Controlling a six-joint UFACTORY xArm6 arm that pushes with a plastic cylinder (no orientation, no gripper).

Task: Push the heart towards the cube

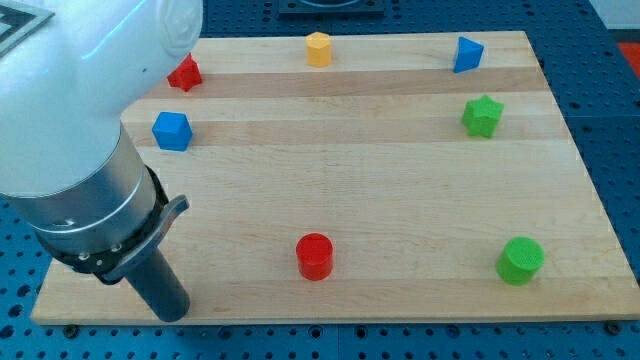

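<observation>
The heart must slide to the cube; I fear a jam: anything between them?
I can't tell: the heart is not in view, likely hidden behind my arm; the red block sits above the blue cube. My tip is bottom left.

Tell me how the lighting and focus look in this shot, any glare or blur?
Camera view: even, soft lighting, with faint shadows under blocks like the red cylinder and green cylinder; a bright sheen on the white arm housing, which looms large and slightly soft; the blocks look sharp; my tip sits at the board's bottom left.

Blue perforated surface (610, 120) around wooden board (380, 180)
</observation>
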